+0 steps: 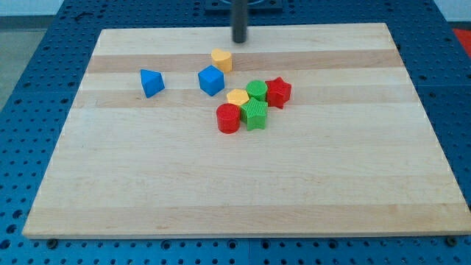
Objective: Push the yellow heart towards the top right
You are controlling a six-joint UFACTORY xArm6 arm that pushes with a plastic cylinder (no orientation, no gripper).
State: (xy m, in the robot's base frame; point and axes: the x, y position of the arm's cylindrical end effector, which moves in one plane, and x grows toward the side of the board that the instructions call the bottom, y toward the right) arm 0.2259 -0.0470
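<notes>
The end effector, a bare rod, pinched nothing; its tip [240,41] stood above-right of the heart [221,59]; pushing from there risked driving it down-left into the blue cube [211,80].

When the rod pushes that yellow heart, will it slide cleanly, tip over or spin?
The yellow heart looks squat and flat-based, so it probably slides rather than tips. Its lobed outline may make it spin off-centre. The smooth wooden board suggests easy sliding. My tip sits just above-right of it.
</notes>
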